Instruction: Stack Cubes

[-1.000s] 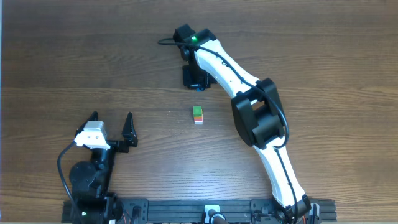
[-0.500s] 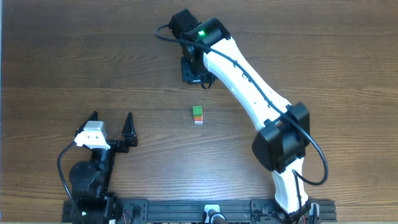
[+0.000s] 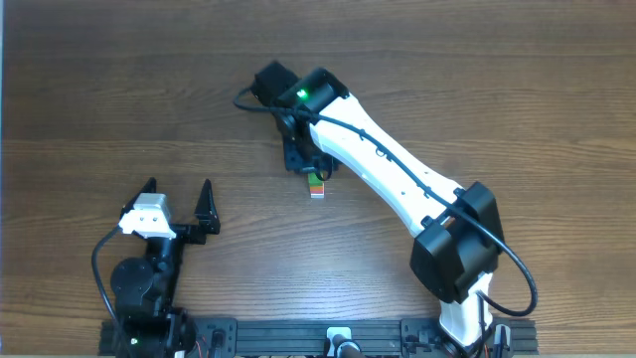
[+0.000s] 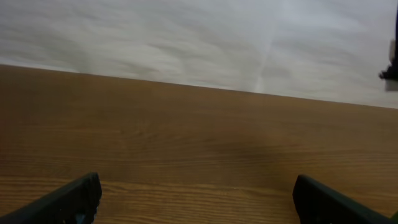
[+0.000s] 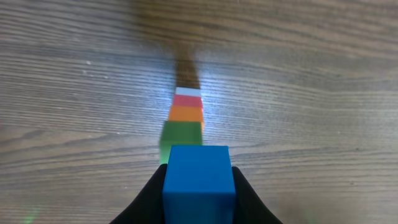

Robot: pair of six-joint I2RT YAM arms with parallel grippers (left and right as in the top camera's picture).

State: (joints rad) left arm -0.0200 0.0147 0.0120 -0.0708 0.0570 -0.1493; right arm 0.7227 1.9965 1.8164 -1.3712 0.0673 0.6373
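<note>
Wooden table [image 3: 517,89] lies under both arms, and a pale wall [image 4: 186,37] stands behind it in the left wrist view. The right gripper [image 5: 199,202] has its fingers closed on two opposite sides of the blue cube [image 5: 199,177], so the bottom face is free to be set down flat. The cube hangs close over the small stack [image 3: 316,188], which has the green cube [image 5: 181,134] on top, then orange, red and white layers under it. I judge that it is held there for lining up before lowering, and it does not seem to touch the green cube yet. The left gripper [image 3: 179,196] rests near its own base, well apart from the stack, with fingers spread wide and nothing between them.
</note>
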